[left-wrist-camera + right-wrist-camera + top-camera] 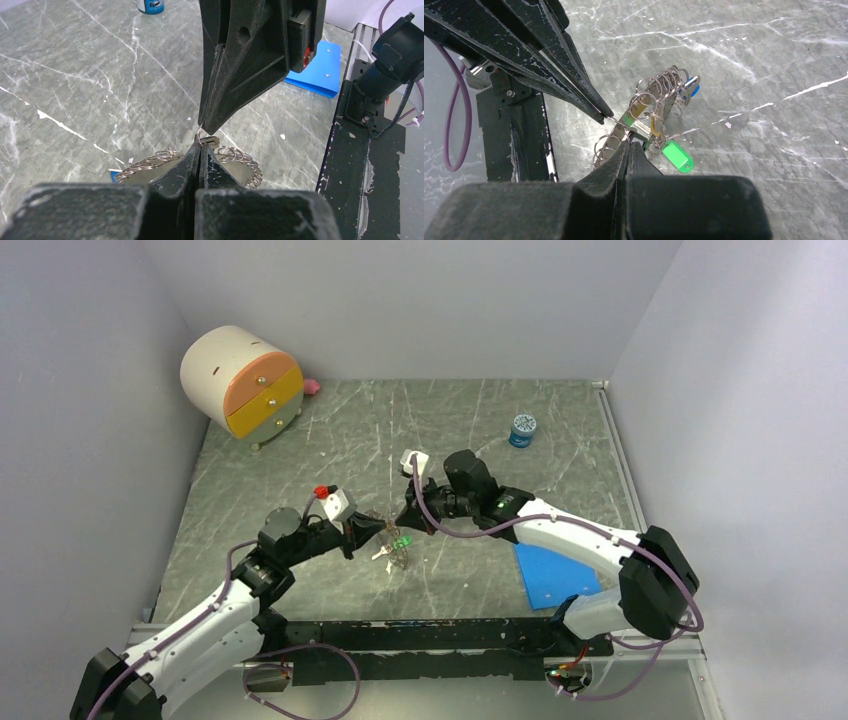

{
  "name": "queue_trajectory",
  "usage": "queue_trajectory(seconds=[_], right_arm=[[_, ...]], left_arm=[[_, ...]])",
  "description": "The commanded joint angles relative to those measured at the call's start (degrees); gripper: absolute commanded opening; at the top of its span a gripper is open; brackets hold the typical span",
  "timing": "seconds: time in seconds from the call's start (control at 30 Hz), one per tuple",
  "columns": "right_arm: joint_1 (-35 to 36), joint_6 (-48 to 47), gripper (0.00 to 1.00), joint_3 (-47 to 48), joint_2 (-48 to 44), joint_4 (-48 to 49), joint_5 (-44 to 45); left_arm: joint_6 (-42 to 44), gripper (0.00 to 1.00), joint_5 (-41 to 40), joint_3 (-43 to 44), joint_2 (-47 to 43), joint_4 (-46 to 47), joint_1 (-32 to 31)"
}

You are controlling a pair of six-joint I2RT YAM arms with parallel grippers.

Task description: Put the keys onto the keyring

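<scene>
The keyring (659, 82), a thin silvery hoop edged with small wire loops, hangs just above the table between both grippers; it also shows in the left wrist view (150, 161) and the top view (397, 558). Keys hang on it: a green tag (676, 156) (401, 541), a blue head (692, 88), a yellow head (642, 107) and a black head (640, 138). My left gripper (201, 145) (383, 530) is shut on the hoop's wire. My right gripper (629, 143) (404, 521) is shut at the black key's small ring, tip to tip with the left.
A round cream cabinet with orange and yellow drawers (242, 380) stands at the back left, a pink object (312, 387) beside it. A small blue jar (522, 430) stands at the back right. A blue pad (555, 575) lies near the right arm's base.
</scene>
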Motion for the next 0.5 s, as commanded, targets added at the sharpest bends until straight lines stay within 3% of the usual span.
queue_trajectory(seconds=[0.0,0.47], right_arm=[[-1.8,1.0,0.0,1.4,0.2,0.4,-2.1],[-4.9,4.4,0.0,1.2,4.0,2.6,-10.5]], left_arm=[[-1.3,0.02,2.1,0.2,-2.0,4.8,-0.3],[-1.6,0.03,2.0,-0.6,-3.2,5.1,-0.2]])
